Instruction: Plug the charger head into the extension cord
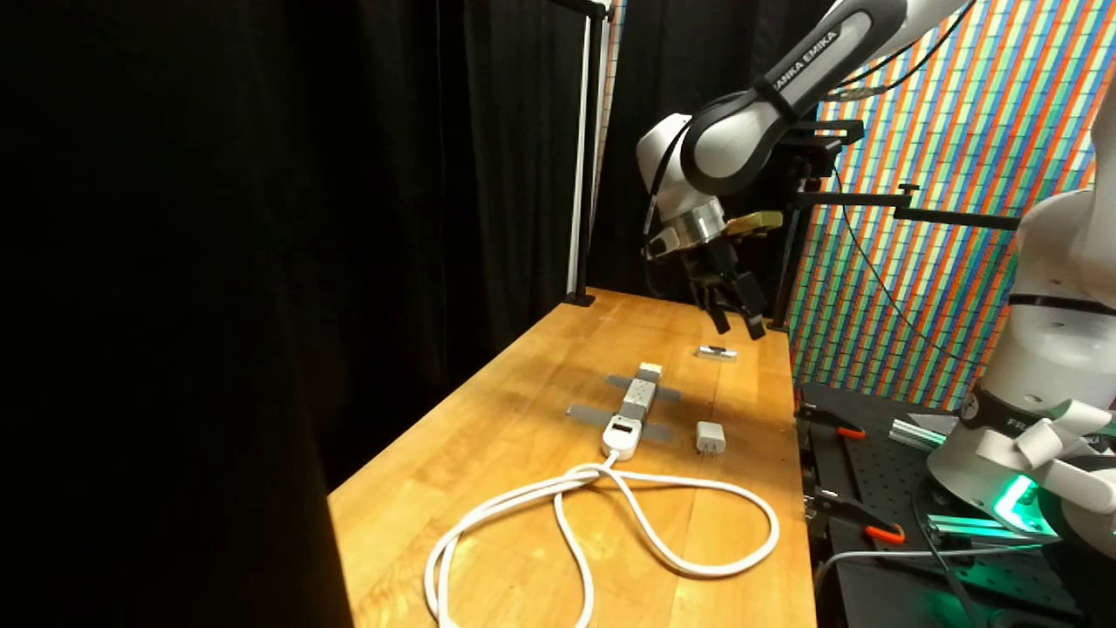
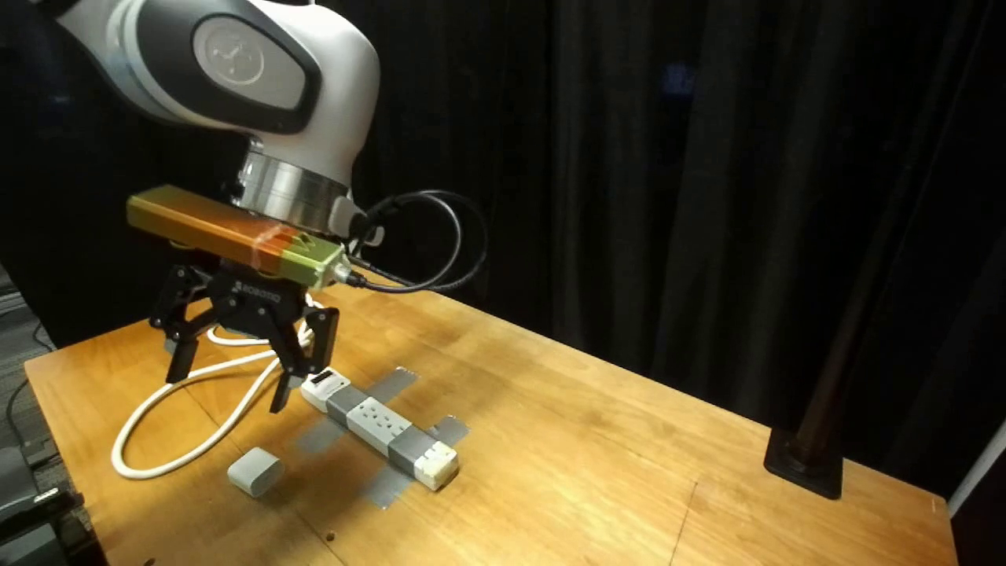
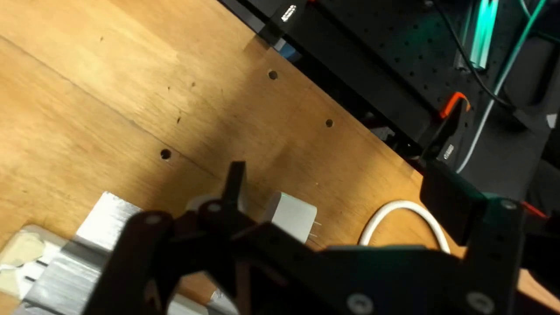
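The charger head is a small white cube that lies on the wooden table with its prongs showing in exterior view 1. In the wrist view the charger head [image 3: 295,215] shows beside the left-hand finger, partly hidden by the gripper. The extension cord's white socket block [image 1: 640,394] [image 2: 379,423] is taped flat to the table beside it. Its white cable [image 1: 715,571] loops over the table. In the wrist view one block end [image 3: 33,269] shows at lower left. My gripper [image 1: 738,328] [image 2: 228,393] [image 3: 341,188] is open, empty and above the table.
Grey tape strips [image 1: 591,413] cross the socket block. A small flat object [image 1: 717,352] lies near the table's far end. Clamps with orange handles [image 1: 885,534] sit along the table edge by the robot base. A black stand foot [image 2: 803,464] stands at a table edge.
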`<state>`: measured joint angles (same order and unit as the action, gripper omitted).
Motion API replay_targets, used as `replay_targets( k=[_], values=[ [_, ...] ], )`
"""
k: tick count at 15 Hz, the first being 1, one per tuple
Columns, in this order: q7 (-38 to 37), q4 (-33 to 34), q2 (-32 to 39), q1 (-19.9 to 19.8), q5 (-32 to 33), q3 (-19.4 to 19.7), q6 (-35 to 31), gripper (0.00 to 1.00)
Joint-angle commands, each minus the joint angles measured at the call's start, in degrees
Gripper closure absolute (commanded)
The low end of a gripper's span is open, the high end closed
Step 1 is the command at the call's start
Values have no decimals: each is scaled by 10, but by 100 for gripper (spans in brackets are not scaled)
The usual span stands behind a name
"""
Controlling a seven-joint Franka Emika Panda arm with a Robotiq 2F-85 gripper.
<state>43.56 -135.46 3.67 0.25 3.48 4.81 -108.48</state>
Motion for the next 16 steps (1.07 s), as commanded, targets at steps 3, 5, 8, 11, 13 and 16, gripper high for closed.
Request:
replay_targets(
  k=[3,5,8,11,13,16],
  values=[
    [72,17,81,0,86,-44,-53,0],
    [89,18,92,1,124,-56,-65,0],
    [123,12,108,3,168,-74,-107,0],
    [183,12,120,-1,186,-88,-150,0],
    [238,13,127,-6,182,-94,-176,0],
    [338,11,136,-17,161,-101,-205,0]
  ],
)
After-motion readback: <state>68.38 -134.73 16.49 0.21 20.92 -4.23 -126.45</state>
